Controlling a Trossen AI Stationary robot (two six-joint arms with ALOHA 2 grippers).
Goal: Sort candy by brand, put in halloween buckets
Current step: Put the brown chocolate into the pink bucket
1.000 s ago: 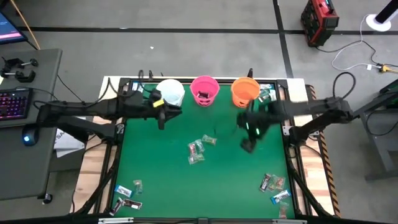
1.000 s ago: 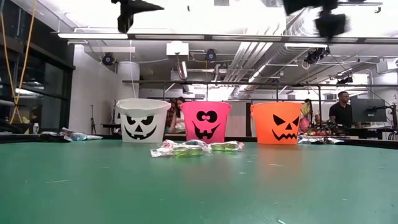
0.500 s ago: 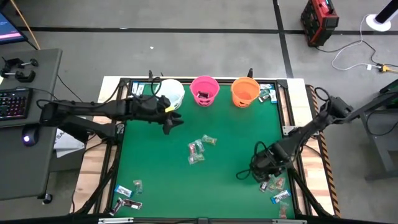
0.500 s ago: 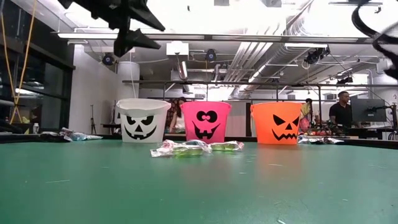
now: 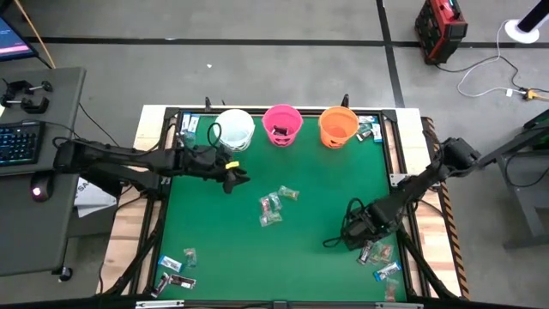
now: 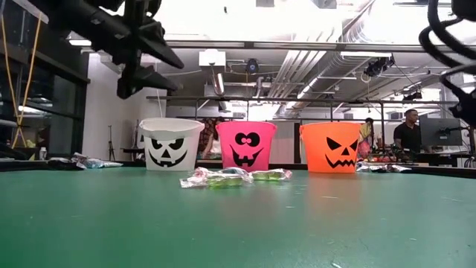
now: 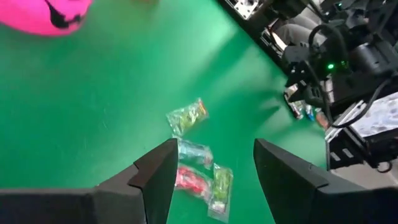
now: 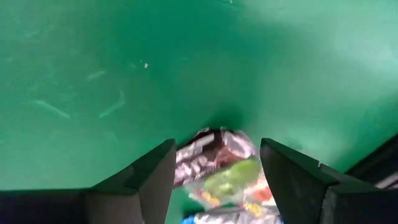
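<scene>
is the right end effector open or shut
Open: the right end effector shows its two fingers spread, with a candy pile lying between them on the table.

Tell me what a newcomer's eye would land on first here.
Three halloween buckets with grinning faces, white, pink and orange, stand in a row at the far edge of the green table. A cluster of candy lies mid-table, and the right gripper hangs open over another pile near the front right corner.

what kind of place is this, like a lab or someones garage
Most likely a robotics lab or workshop. The green table sits in a framed rig on a concrete floor, the low view shows exposed ceiling ducts and people at monitors, and a desk with a keyboard stands beside it.
</scene>
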